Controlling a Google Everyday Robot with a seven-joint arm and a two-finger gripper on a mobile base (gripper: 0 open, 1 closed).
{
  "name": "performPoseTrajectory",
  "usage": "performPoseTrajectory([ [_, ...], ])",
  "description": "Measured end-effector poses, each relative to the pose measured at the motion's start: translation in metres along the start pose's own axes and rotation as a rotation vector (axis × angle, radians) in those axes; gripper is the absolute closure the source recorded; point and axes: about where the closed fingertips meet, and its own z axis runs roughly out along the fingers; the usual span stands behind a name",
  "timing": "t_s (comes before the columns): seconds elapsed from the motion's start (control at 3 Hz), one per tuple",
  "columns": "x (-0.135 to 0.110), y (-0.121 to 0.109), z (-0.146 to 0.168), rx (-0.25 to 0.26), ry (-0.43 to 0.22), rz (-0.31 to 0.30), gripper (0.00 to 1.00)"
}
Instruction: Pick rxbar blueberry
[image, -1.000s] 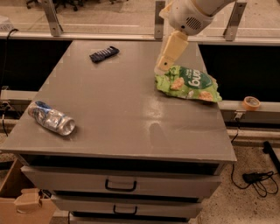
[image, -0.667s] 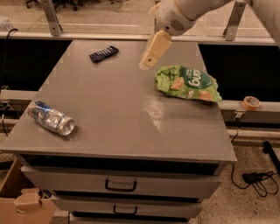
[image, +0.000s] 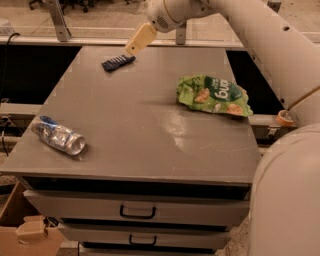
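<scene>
One gray table carries everything. On its right lies a green chip bag, and front left a crushed bottle. The gripper hangs just beside the rxbar blueberry at the far-left corner. Whether it is open or closed, I cannot tell.

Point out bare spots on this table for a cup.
Widest: the table's middle and front, between bottle and green bag. The back right corner, behind the bag, is bare too. Crowded: back left, where the gripper hangs beside the rxbar.
</scene>
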Motion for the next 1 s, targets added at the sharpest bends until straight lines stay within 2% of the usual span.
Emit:
performPoseTrajectory([
  [0.33,0.000,0.001,0.000,-0.002,0.001,0.000,0.00],
  [0.67,0.002,-0.003,0.025,0.034,-0.031,0.073,0.00],
  [1.0,0.010,-0.008,0.075,0.100,-0.048,0.206,0.00],
])
